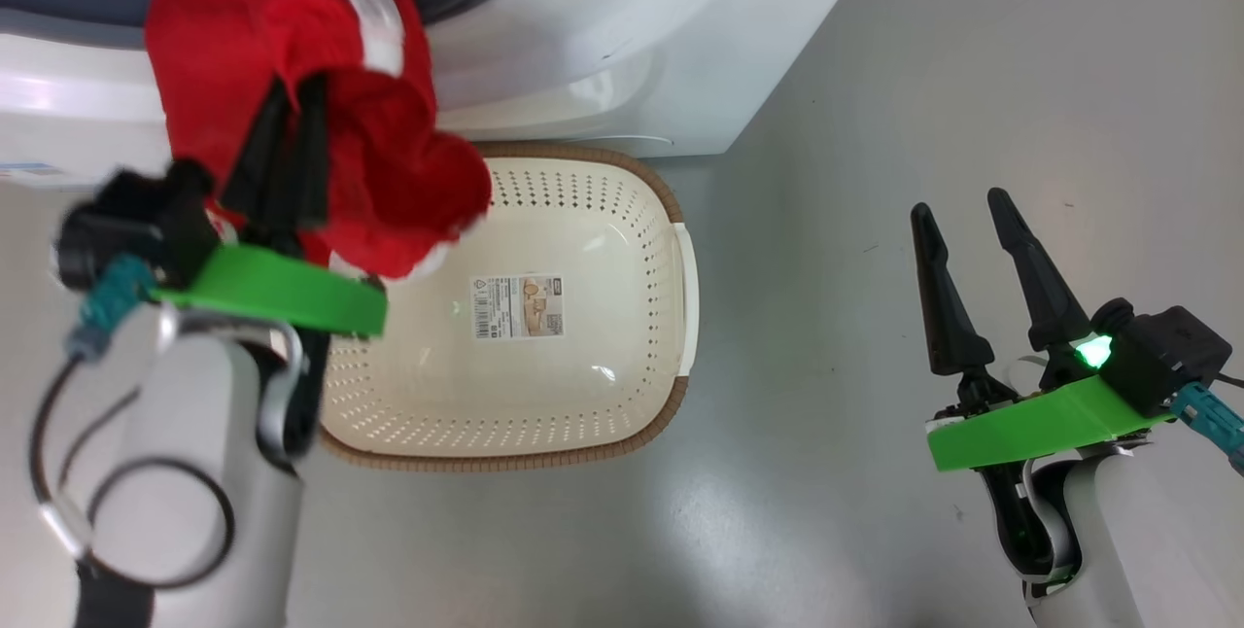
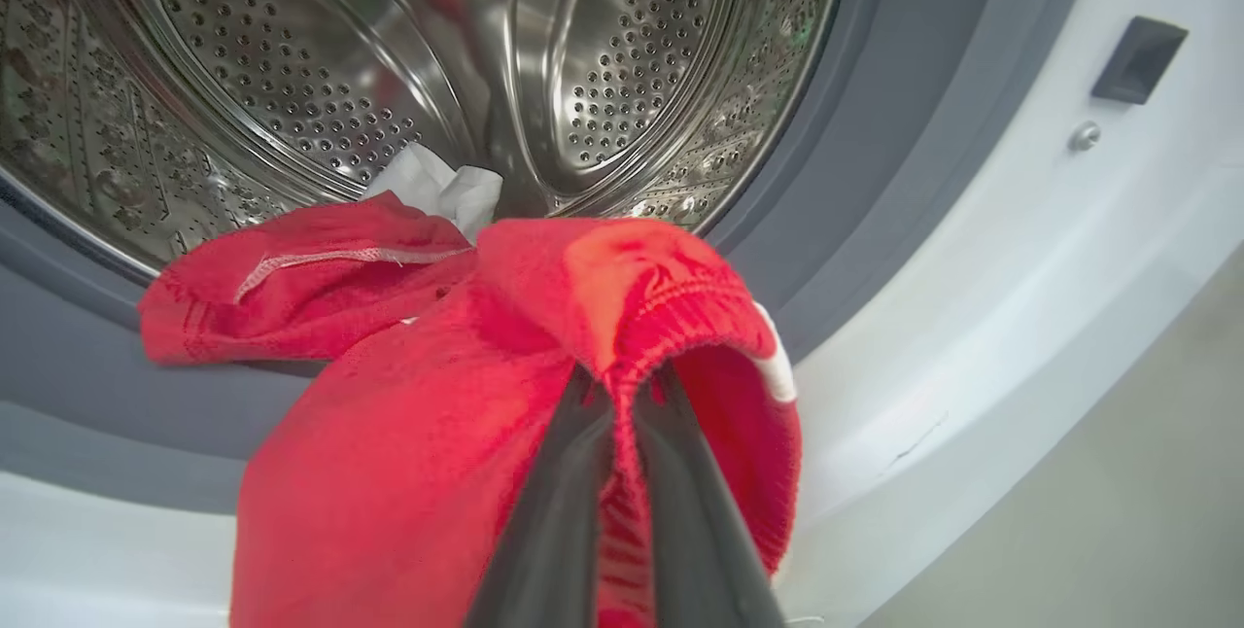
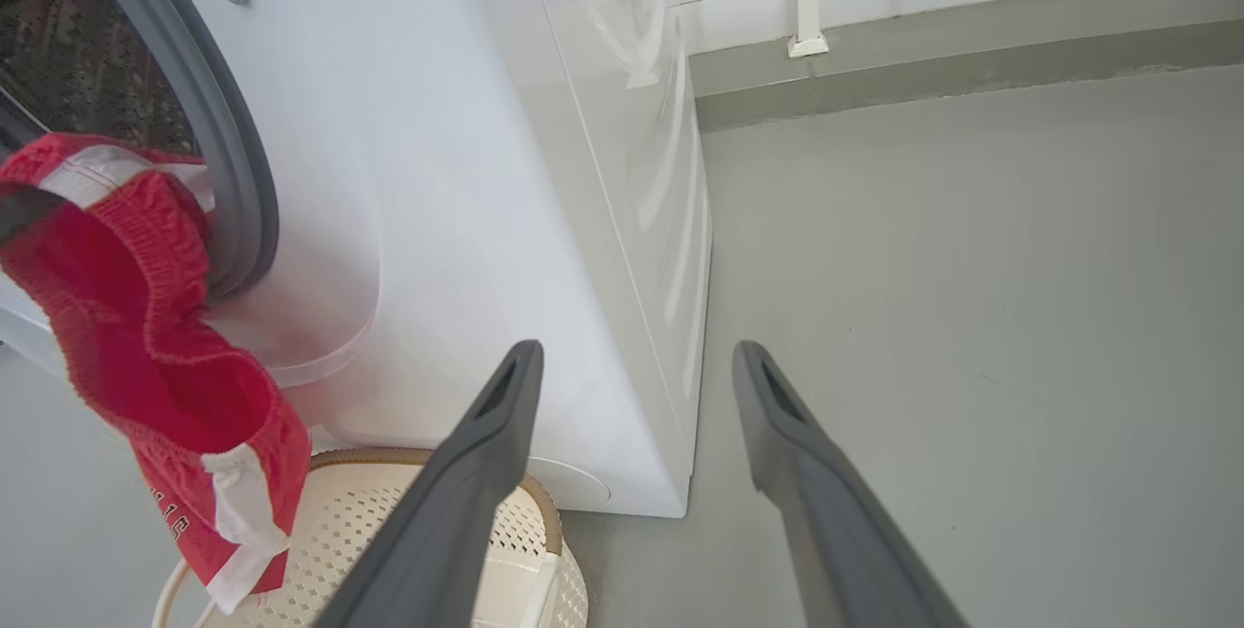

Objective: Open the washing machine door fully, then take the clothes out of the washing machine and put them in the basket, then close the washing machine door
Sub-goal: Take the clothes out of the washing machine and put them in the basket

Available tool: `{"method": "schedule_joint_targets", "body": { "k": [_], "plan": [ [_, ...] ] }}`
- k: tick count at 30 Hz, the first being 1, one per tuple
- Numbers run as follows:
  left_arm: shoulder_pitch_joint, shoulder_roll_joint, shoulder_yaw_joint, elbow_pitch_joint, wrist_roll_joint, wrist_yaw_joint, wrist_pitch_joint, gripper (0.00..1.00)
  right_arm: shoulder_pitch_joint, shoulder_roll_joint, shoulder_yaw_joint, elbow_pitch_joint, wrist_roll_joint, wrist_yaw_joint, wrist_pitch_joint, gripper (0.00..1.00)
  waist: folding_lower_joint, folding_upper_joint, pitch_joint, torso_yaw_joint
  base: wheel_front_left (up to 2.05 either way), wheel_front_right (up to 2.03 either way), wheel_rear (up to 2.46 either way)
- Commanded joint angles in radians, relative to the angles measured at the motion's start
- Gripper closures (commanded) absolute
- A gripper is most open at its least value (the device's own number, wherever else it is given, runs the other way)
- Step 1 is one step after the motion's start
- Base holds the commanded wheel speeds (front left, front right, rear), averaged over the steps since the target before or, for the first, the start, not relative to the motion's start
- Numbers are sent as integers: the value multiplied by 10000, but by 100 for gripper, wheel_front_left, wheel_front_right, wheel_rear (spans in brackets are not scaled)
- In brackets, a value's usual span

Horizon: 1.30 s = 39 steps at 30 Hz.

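At the mouth of the washing machine (image 1: 603,25), the left gripper (image 1: 299,88) is pinching its two dark fingers tight on a fold of the red garment (image 1: 292,25). Look at the left wrist view: the fingers are meeting right under the elastic hem, with fabric bunching between them. The garment is hanging half out, its tail draping over the grey gasket (image 2: 875,171). Another red fold is lying on the lip beside it, and I cannot tell whether that is the same piece. Deeper in the steel drum (image 2: 292,74), a small white cloth (image 2: 437,186) is waiting.

The basket (image 1: 671,210) is sitting on the floor directly below, touching the machine's front, with nothing in it but its sticker (image 1: 520,305). The right gripper (image 1: 962,202) is standing wide open well off to the side, holding nothing.

So this is the carry-over step, I'd say, with the unloading only beginning. To do it well, the arm is going to need a pull outward first, so the trailing cloth is clearing the gasket rather than snagging. Then it should be lowering over the basket's middle before letting go. The grip is near one edge, so the loose end may be swinging; a slow drop is looking wise.
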State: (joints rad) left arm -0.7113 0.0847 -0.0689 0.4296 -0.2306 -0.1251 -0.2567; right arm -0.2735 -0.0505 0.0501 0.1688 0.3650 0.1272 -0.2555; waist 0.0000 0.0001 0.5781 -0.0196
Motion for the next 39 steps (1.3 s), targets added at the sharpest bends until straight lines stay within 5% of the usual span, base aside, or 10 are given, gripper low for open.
{"method": "schedule_joint_targets", "body": {
  "k": [1,16,39],
  "plan": [
    [568,291,83,-530,-172,-52,-51,100,158,3,194,-202,-107,35,-63,0,0,-1,4,27,0,0,0],
    [2259,279,-896,25,-1061,-55,-51,100,77,3,158,-295,-88,35,-63,0,0,-1,373,-83,0,0,0],
    [963,531,-2327,3935,-1871,-55,-51,100,-216,3,153,-473,-18,35,-63,0,0,-1,1323,-277,0,0,0]
  ]
}}
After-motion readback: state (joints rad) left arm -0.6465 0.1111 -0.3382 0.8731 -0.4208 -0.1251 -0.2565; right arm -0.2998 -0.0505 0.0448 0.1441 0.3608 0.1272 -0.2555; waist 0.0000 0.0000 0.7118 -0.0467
